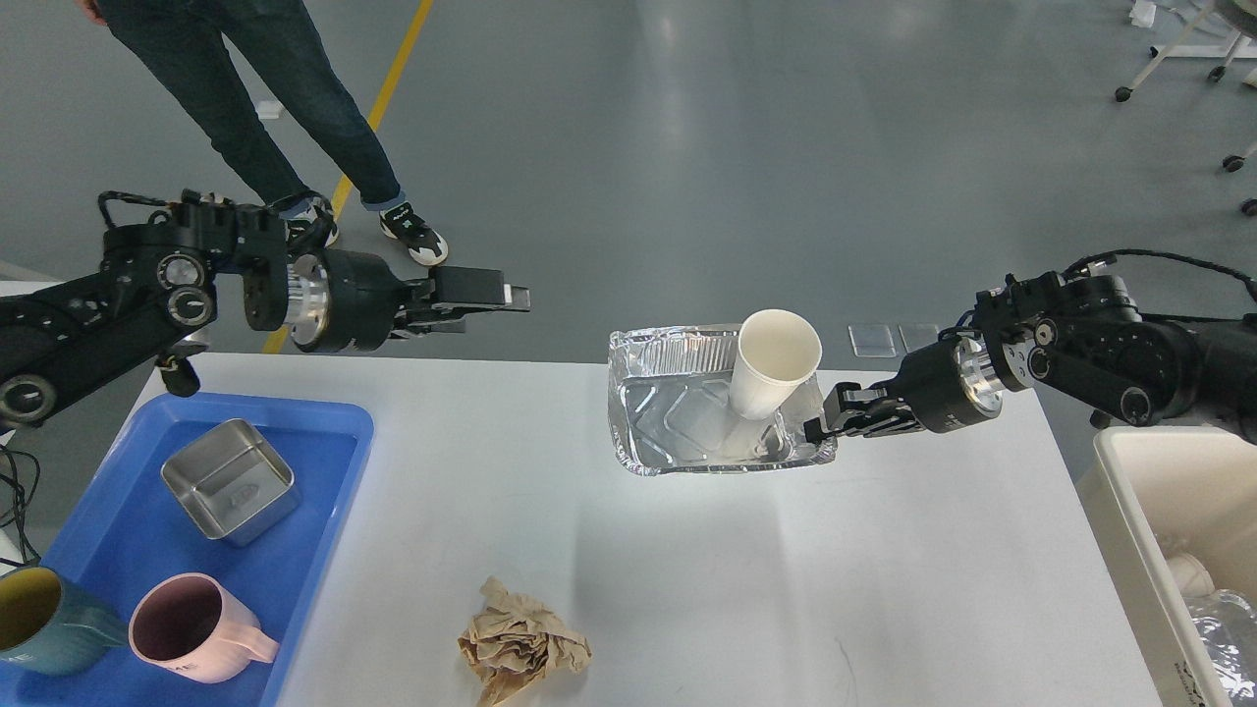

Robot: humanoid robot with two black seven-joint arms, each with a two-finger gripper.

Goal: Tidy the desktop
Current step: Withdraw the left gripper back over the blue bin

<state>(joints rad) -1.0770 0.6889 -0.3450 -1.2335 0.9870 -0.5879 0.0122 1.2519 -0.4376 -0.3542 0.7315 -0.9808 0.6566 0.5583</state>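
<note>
While the right gripper (820, 424) pinches the near right rim of the foil tray (678, 432), apparently to carry it toward the cream bin (1120, 491) on the tray's right, a paper cup (771, 363) leans inside. The tray sits on the white desktop (884, 589). Left of the tray, the left gripper (496, 295) hovers, seemingly closed and empty.

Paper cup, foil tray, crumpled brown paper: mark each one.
Paper cup (768, 378): head view, outer side wall.
Foil tray (668, 352): head view, far rim.
Crumpled brown paper (519, 643): head view, middle of the wad.
</note>
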